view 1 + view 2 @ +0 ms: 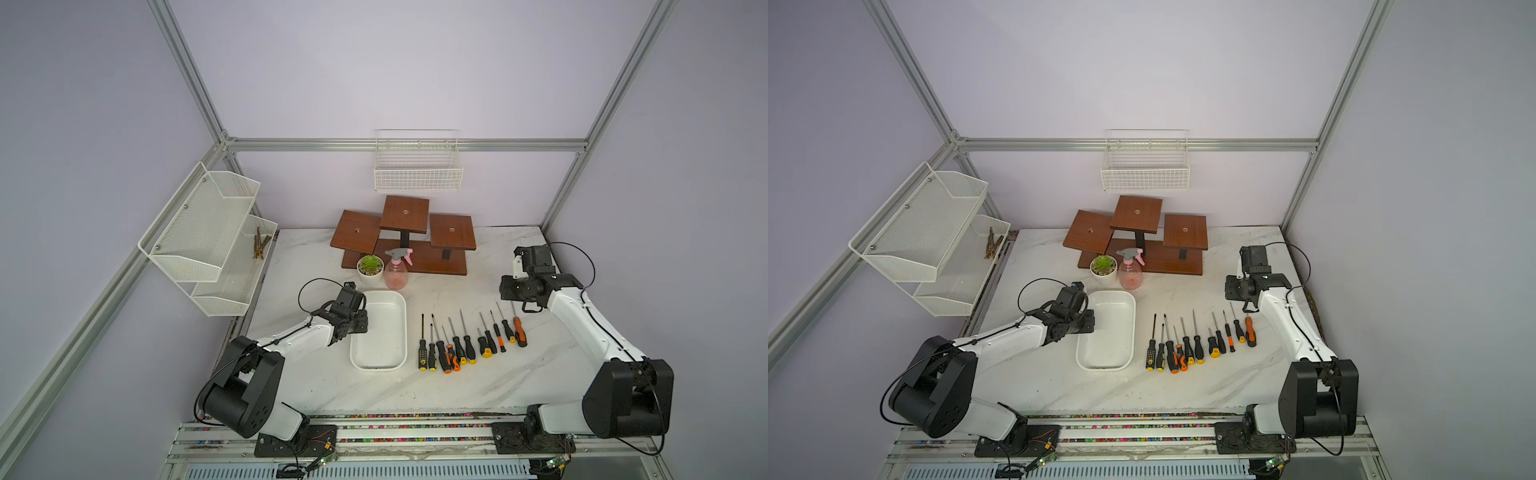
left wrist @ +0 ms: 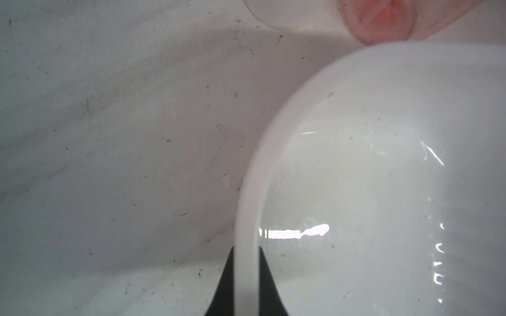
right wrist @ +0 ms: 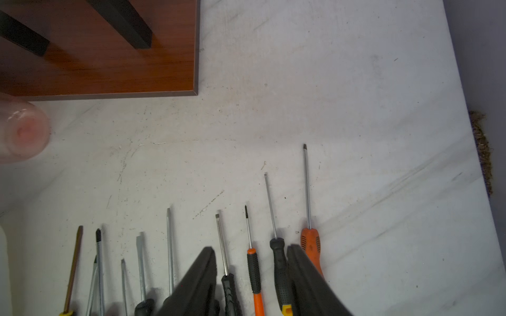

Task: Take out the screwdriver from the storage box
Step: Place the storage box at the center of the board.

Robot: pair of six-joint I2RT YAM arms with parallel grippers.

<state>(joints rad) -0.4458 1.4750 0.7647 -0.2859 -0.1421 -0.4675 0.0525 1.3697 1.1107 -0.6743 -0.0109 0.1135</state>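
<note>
The white storage box lies left of the table's middle, and in both top views its inside shows no screwdriver. My left gripper is shut on the box's rim at its left side. Several screwdrivers lie in a row on the table right of the box. An orange-handled screwdriver is the rightmost. My right gripper hangs open above the row's right end. Three handles lie under the gap between its fingers, and it holds nothing.
A pink spray bottle and a potted succulent stand just behind the box. A stepped wooden stand is at the back. A wire basket hangs on the rear wall and mesh shelves on the left wall.
</note>
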